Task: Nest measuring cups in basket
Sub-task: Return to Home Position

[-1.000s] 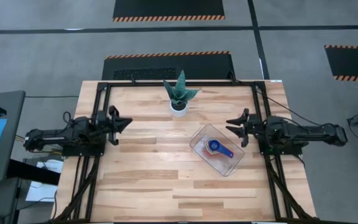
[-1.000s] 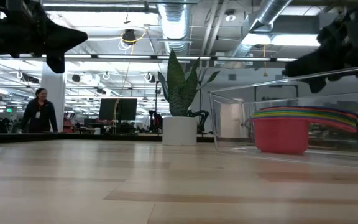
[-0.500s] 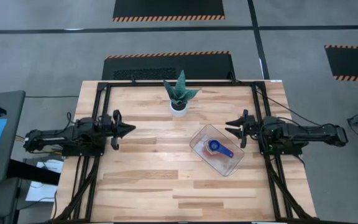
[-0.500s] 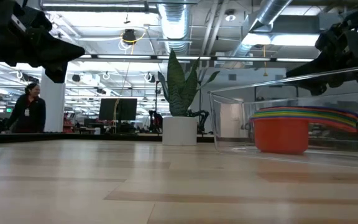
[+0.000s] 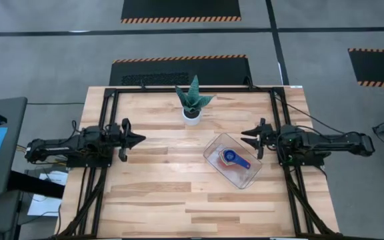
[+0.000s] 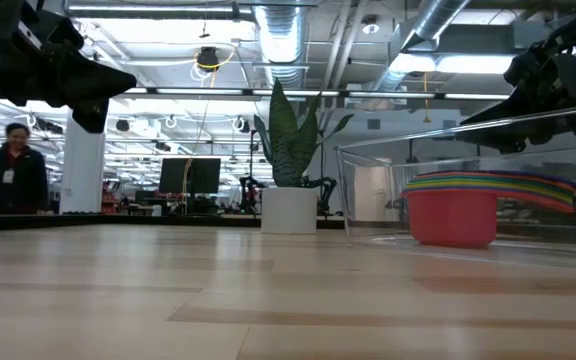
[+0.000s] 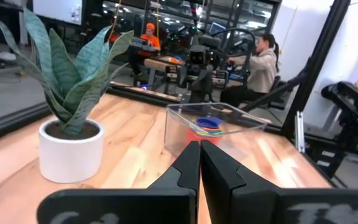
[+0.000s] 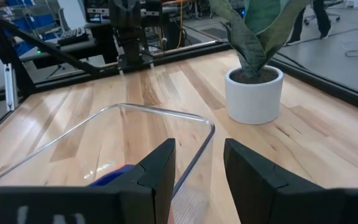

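The measuring cups (image 5: 233, 159) sit nested in 1 stack inside the basket (image 5: 213, 143), right of centre on the table (image 5: 159, 193); nesting looks done; only homing seems left. Left gripper (image 5: 139, 139) hangs empty at the left edge, fingers pressed together; right gripper (image 5: 249, 143) is empty, fingers apart, just beside the basket.

Grey floor (image 5: 59, 60) surrounded the tabletop (image 5: 159, 193), hazard-edged black mats (image 5: 181, 9) along the frame's top (silver ducts (image 6: 278, 40) overhead); a person (image 6: 13, 180) stood far left.
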